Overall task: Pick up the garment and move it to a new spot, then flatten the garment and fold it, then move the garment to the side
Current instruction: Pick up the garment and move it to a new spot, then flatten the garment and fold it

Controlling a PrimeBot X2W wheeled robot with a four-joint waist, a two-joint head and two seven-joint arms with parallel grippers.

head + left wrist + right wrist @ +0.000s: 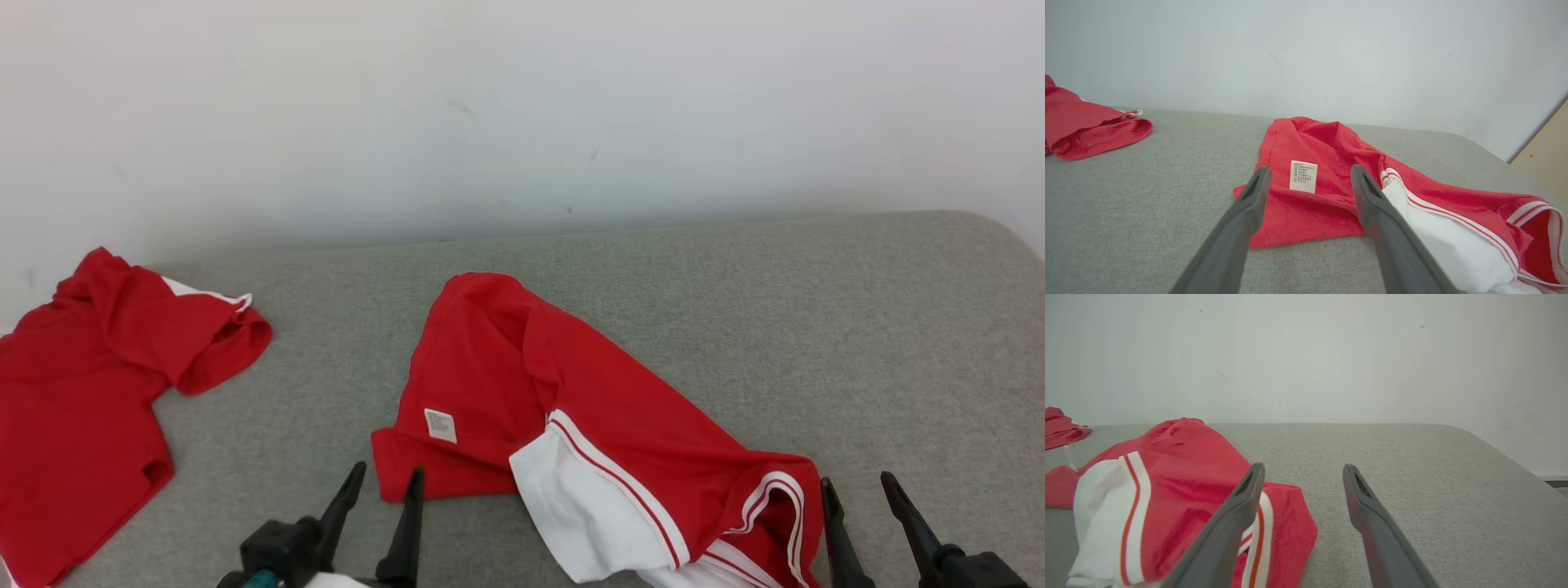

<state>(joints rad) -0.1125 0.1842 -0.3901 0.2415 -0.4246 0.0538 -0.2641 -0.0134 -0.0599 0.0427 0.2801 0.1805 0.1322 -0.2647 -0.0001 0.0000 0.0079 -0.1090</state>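
Crumpled red cloth garment with white striped panel (588, 392) on grey fabric surface (735, 310). Left gripper (389, 469) and right gripper (857, 479) flank it, fingers wide, empty (best pinch opposite edges).

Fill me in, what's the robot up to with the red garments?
Nothing is held yet. A crumpled red-and-white garment lies in the middle of the grey padded surface, with its care label showing. The left gripper is open at the garment's near corner on the label side. The right gripper is open beside its striped end. Neither has closed on the cloth. A second red garment lies off to the robot's left, untouched.
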